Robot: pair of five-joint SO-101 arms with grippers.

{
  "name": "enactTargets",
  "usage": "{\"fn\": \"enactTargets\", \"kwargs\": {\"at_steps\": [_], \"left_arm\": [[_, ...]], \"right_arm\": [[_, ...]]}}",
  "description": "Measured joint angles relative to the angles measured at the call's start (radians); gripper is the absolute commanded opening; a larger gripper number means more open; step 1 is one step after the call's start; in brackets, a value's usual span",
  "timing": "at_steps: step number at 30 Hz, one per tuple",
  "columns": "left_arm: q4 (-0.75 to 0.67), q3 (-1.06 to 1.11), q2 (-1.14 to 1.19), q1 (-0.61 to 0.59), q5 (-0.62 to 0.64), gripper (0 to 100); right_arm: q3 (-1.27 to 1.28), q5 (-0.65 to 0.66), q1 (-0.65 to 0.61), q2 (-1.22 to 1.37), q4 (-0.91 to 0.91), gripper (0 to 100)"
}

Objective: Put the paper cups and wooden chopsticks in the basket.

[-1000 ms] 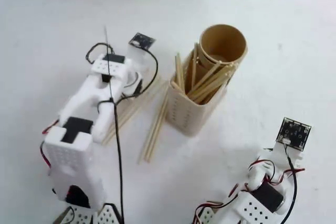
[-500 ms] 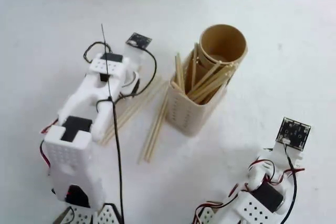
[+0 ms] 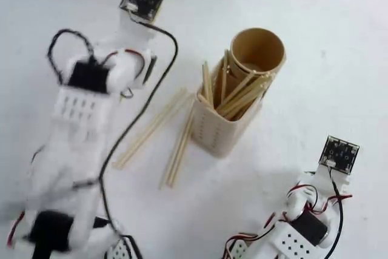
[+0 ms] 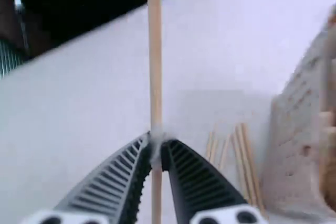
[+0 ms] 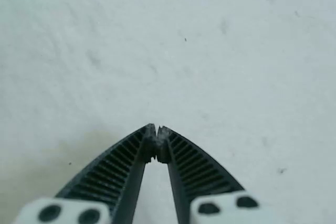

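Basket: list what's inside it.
Inside the basket, a paper cup stands upright at the far end and several wooden chopsticks lean beside it. Its floor and the chopsticks' lower ends are hidden by its wall.

Table [image 3: 327,65] plain white; basket [image 3: 215,134] cream w/ rows of small dot holes; cup [image 3: 257,50] tan-brown, plain; sticks [image 3: 179,147] pale yellow-tan wood, no markings. Left arm [image 3: 79,113] & right arm [image 3: 303,232] white plastic w/ dot-hole grid panels, black motor blocks, red + black wires, black square cam boards. Left gripper [image 4: 155,148] & right gripper [image 5: 157,142]: fingers black w/ ribbed stripe pattern, bases white w/ dark round holes; stick [image 4: 154,51] in left gripper light tan, plain.
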Motion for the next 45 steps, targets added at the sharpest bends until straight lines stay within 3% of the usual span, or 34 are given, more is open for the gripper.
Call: {"fn": "enactTargets", "kwargs": {"at_steps": [7,17,24,29,41,45], "left_arm": [[-0.132,0.0,-0.341,0.279,0.0,2],[-0.436,-0.009,-0.284,0.559,0.0,2],[-0.505,-0.009,-0.161,0.583,-0.002,3],[-0.497,-0.009,-0.158,0.582,-0.002,11],[-0.445,-0.009,-0.155,0.58,0.002,8],[-0.41,-0.009,-0.155,0.48,0.002,3]], "right_arm": [[0.0,0.0,0.0,0.0,0.0,1.8],[0.0,0.0,0.0,0.0,0.0,1.8],[0.0,0.0,-0.002,0.0,0.0,1.8],[0.0,0.0,0.0,0.0,0.0,1.8],[0.0,0.0,-0.002,0.0,0.0,1.8],[0.0,0.0,0.0,0.0,0.0,1.8]]}}
